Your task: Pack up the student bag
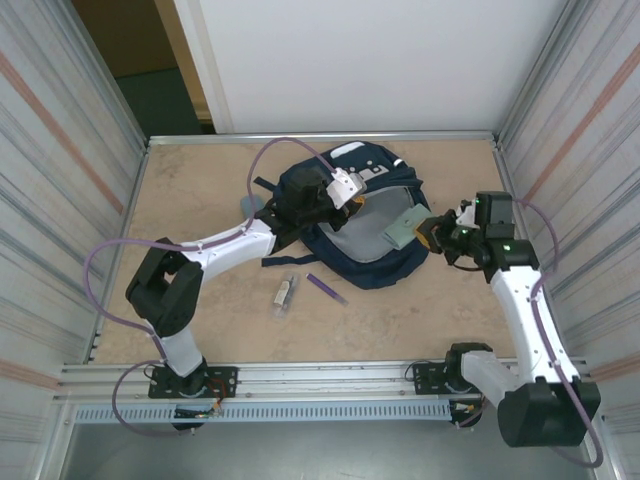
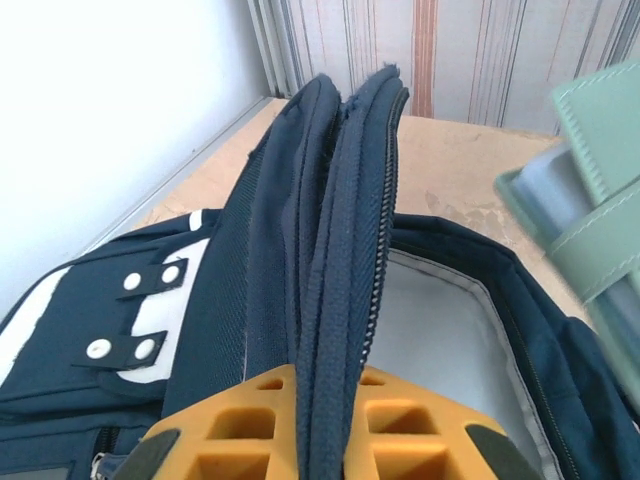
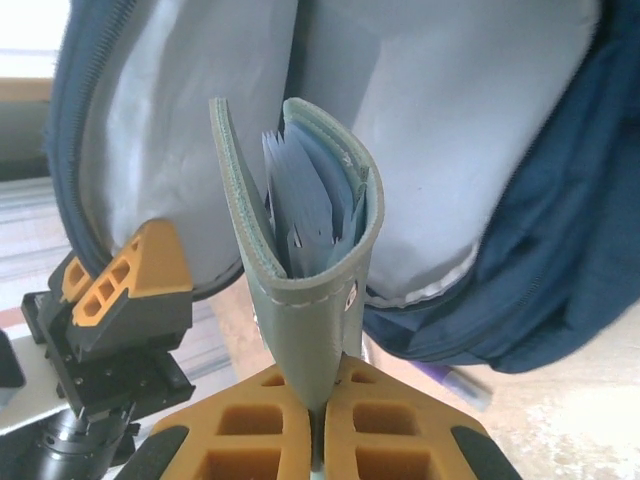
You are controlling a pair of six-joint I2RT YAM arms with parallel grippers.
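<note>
Open student bag (image 1: 390, 268) lies on bench (image 1: 200, 190), centre toward 12 o'clock, grey lining showing. Left tool (image 2: 325, 425) pinches the bag's zipper-edge flap, held upright. Right tool (image 3: 320, 425), at bag's 3 o'clock, pinches green notebook (image 3: 300, 330) at the opening. Purple pen (image 1: 327, 288) on bench at bag's 6 o'clock.

A slim purple pen (image 1: 327, 288) lay on the beige wooden tabletop (image 1: 195, 190), just beside a small grey oblong object (image 1: 285, 292); striped walls (image 1: 60, 150) flanked both sides.
</note>
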